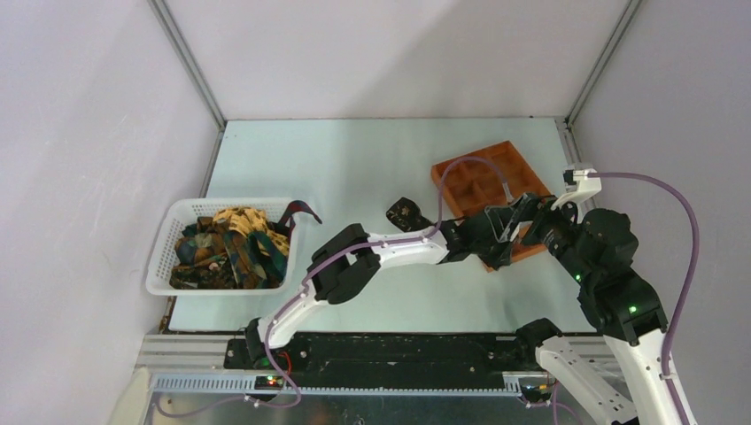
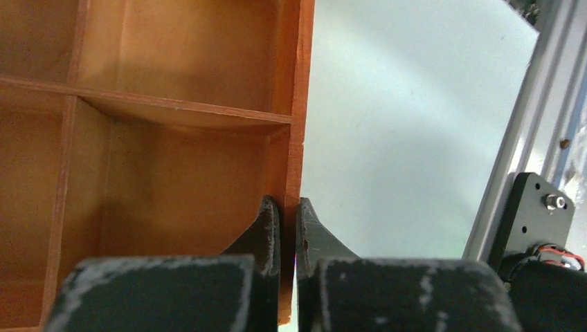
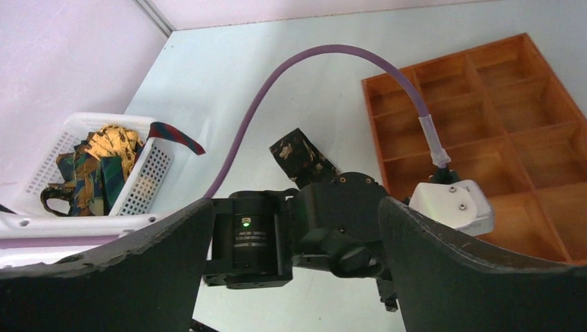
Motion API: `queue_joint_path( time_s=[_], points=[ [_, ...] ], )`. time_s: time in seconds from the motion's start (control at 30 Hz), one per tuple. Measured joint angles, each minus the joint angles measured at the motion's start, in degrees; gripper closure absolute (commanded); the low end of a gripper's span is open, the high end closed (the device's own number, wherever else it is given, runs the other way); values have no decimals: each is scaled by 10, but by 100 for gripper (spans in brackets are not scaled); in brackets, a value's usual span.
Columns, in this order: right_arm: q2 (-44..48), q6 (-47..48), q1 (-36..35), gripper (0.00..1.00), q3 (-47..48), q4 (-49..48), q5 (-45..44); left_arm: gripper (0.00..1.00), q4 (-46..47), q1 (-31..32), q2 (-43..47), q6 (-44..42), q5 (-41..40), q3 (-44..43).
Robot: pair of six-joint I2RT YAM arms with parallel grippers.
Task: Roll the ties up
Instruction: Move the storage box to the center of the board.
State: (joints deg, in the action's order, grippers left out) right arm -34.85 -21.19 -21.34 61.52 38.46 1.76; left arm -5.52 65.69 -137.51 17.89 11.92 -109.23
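Several ties (image 1: 228, 246) with dark green and gold print are heaped in the white mesh basket (image 1: 168, 232). One of them hangs over its right rim (image 3: 173, 133). Another dark tie with gold print (image 1: 406, 212) (image 3: 299, 156) lies bunched on the table left of the orange compartment tray (image 1: 483, 181). My left gripper (image 2: 289, 207) is shut on the tray's side wall (image 2: 302, 104), one finger inside a compartment and one outside. My right gripper (image 3: 294, 206) stands wide open above the left arm's wrist, holding nothing.
The tray's compartments (image 3: 477, 117) hold nothing. The left arm's purple cable (image 3: 291, 76) arcs over the table between basket and tray. An aluminium frame rail (image 2: 533, 117) runs along the table's right edge, close to the tray.
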Motion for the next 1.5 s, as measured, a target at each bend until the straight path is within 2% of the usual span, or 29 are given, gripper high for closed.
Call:
queue_joint_path(
  time_s=[0.23, 0.53, 0.6, 0.63, 0.73, 0.93, 1.03, 1.23, 1.5],
  points=[
    [0, -13, 0, 10, -13, -1, 9, 100, -10, 24, 42, 6, -48, 65],
    [0, -25, 0, 8, -15, 0, 9, 98, -2, 34, 42, 6, -46, 72],
    [0, -28, 0, 8, -15, -1, 8, 89, -3, 34, 42, 6, -45, 72],
    [-1, -29, 0, 7, -15, -1, 8, 80, -3, 34, 42, 6, -45, 72],
    [-5, -33, 0, 4, -15, -3, 2, 65, -8, 33, 43, 11, -40, 72],
    [-18, -46, 0, 2, -15, -10, -28, 53, -37, 37, 63, 16, -27, 76],
    [-24, -54, 0, 2, -14, -12, -52, 49, -46, 35, 101, 16, -27, 96],
    [-54, -72, 19, 6, -1, -12, -98, 48, -39, 17, 194, 17, -26, 143],
    [-188, -105, 74, 20, 4, -9, -86, 48, 20, -60, 418, 52, -35, 384]
  ],
)
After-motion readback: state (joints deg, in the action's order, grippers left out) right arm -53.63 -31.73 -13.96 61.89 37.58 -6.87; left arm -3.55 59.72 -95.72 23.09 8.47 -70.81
